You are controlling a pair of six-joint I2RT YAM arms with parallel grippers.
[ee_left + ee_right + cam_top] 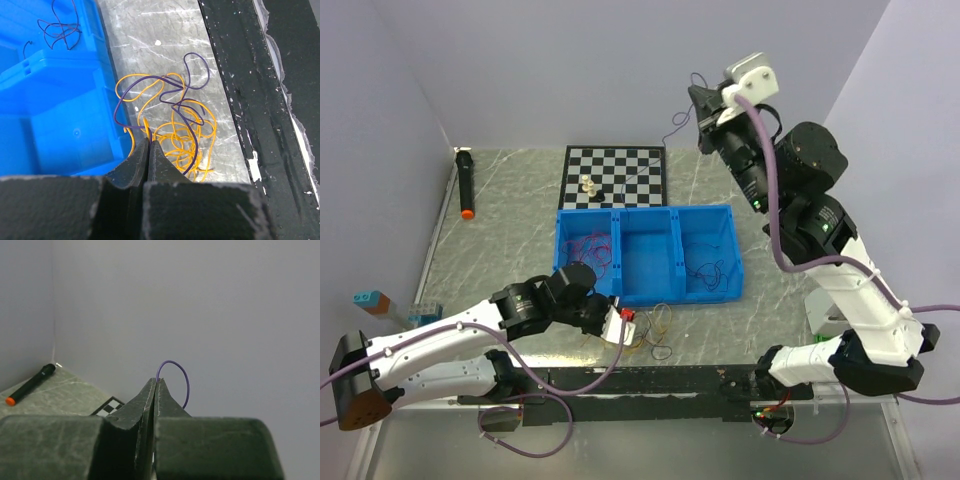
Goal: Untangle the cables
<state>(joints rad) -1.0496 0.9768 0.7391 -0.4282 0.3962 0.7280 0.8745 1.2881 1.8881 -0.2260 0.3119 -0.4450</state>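
**One purple strand held aloft, the knot by the bin left to do**

Top view: the right gripper [704,108] is hanging high over the black-and-white chessboard [640,160], clamping a hair-thin purple strand [672,128] that is trailing down toward the board. The left gripper [623,322] is sitting low in front of the blue plastic three-compartment bin [665,292], beside the tangle of thin orange-yellow and dark cables [655,338]. Loose wires are lying in the bin's left and right compartments. I judge part of the sorting done, with the front knot left.

Left wrist view: the jaws are pressing together, apparently pinching an orange-yellow strand [145,125] at the knot's edge, while purple loops are weaving through the yellow ones.

Right wrist view: the closed jaws are pinching the purple strand's arching loop [175,370].

The grey marbled table [500,250] is carrying everything, pale lilac walls are enclosing it, and a black microphone with an orange tip [466,185] is lying at the left.
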